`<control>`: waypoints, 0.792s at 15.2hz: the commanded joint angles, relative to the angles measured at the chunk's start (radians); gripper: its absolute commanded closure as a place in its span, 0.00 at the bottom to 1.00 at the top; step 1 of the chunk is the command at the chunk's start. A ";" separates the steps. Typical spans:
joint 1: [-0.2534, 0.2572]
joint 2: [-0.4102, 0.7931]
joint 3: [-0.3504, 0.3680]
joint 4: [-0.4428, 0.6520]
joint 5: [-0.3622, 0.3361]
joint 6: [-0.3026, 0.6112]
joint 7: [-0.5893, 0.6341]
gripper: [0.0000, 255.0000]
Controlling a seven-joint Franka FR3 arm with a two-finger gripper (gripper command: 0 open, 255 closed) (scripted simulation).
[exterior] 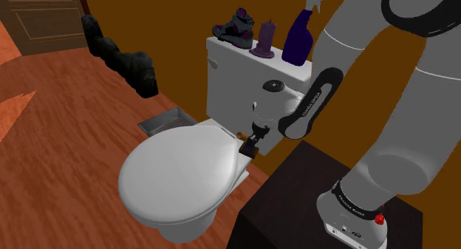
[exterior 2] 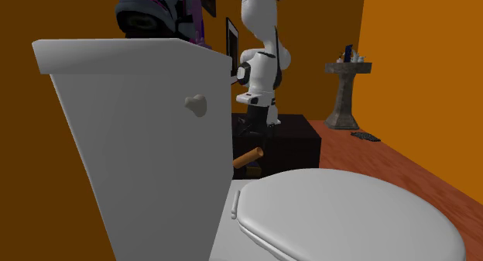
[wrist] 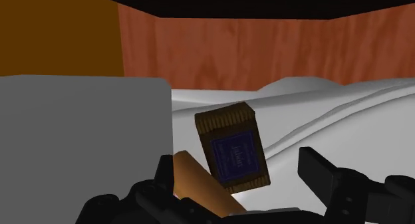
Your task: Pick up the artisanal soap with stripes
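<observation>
Wrist view, brown ribbed soap bar [wrist: 233,149], blue label, tilted, claw [wrist: 239,166] released, not gripping.

The white arm [exterior: 414,114] folds over at the elbow, its forearm slanting low. The black hand [exterior: 251,145] points downward. Its fingers [wrist: 324,174] stand apart.
</observation>
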 commanded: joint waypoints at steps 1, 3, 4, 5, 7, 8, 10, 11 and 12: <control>0.052 0.109 -0.079 0.055 -0.126 0.060 0.108 0.00; 0.107 0.188 -0.139 0.100 -0.183 0.107 0.167 0.00; 0.127 0.209 -0.160 0.109 -0.197 0.122 0.185 0.00; 0.146 0.230 -0.179 0.119 -0.211 0.138 0.204 0.00; 0.184 0.274 -0.217 0.138 -0.235 0.169 0.238 0.00; 0.203 0.296 -0.236 0.148 -0.244 0.185 0.254 0.00; 0.241 0.341 -0.272 0.167 -0.257 0.219 0.282 0.00; 0.253 0.354 -0.282 0.172 -0.257 0.229 0.288 0.00; 0.254 0.354 -0.283 0.172 -0.255 0.229 0.286 0.00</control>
